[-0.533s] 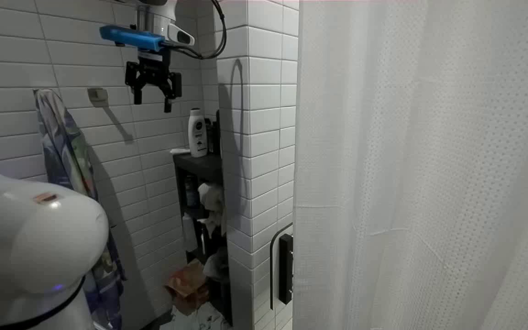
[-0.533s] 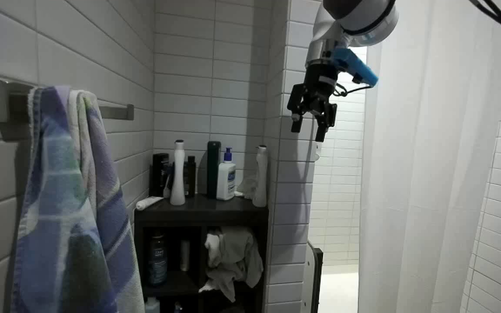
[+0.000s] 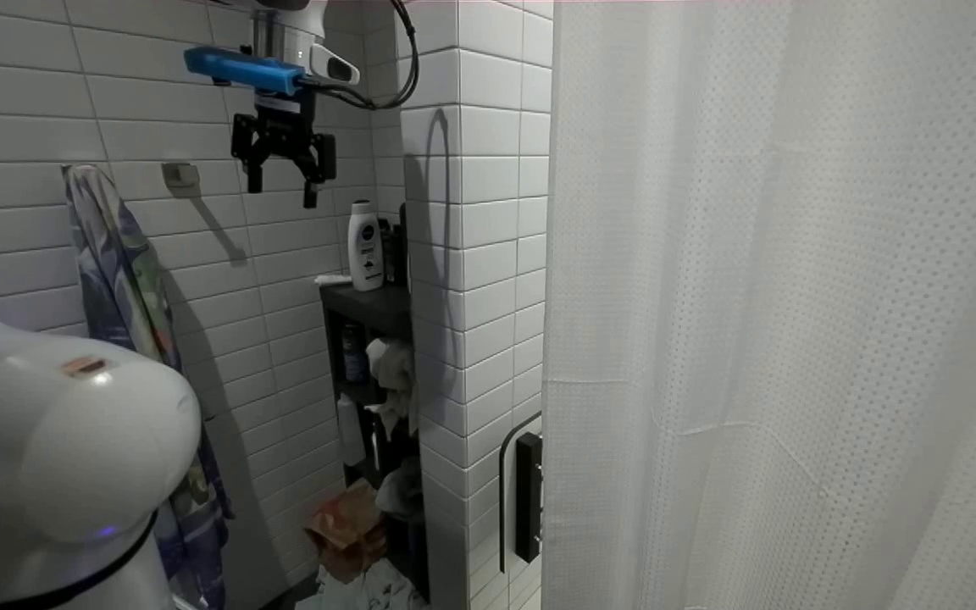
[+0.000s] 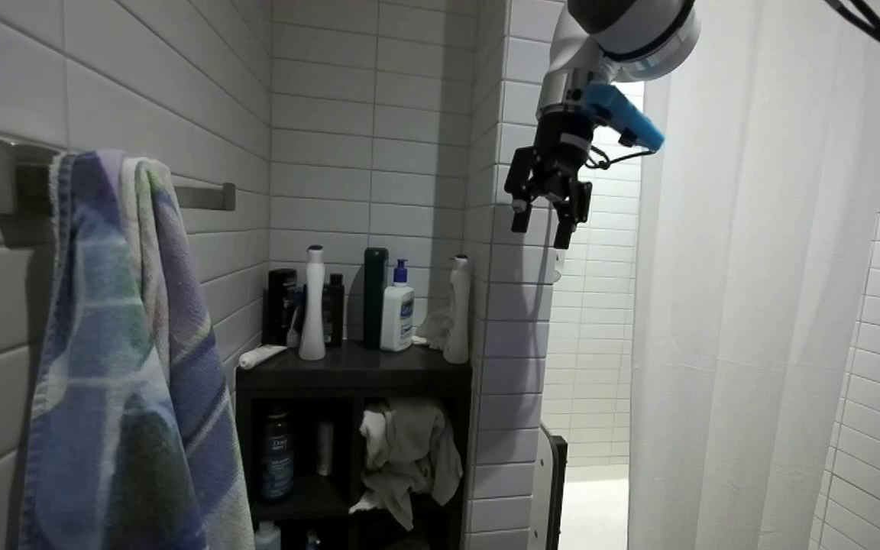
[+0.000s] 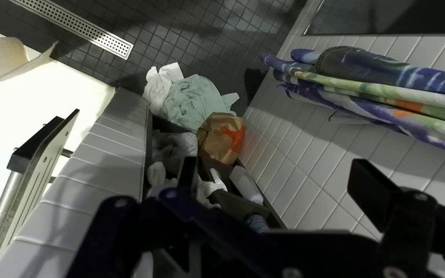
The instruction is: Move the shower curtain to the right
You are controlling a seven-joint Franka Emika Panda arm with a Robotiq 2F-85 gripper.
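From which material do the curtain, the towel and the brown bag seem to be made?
Curtain: fabric or perhaps soft plastic, mostly matte; it hangs in loose folds, with a dotted texture in this exterior view.
Towel: probably cotton terry, matte; its surface looks fuzzy and it drapes softly.
Bag: likely paper, dull; it is brown and crumpled, with sharp creases.

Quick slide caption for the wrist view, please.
Looking down past the open hand at a dark shelf unit, a brown paper bag and a hanging towel.
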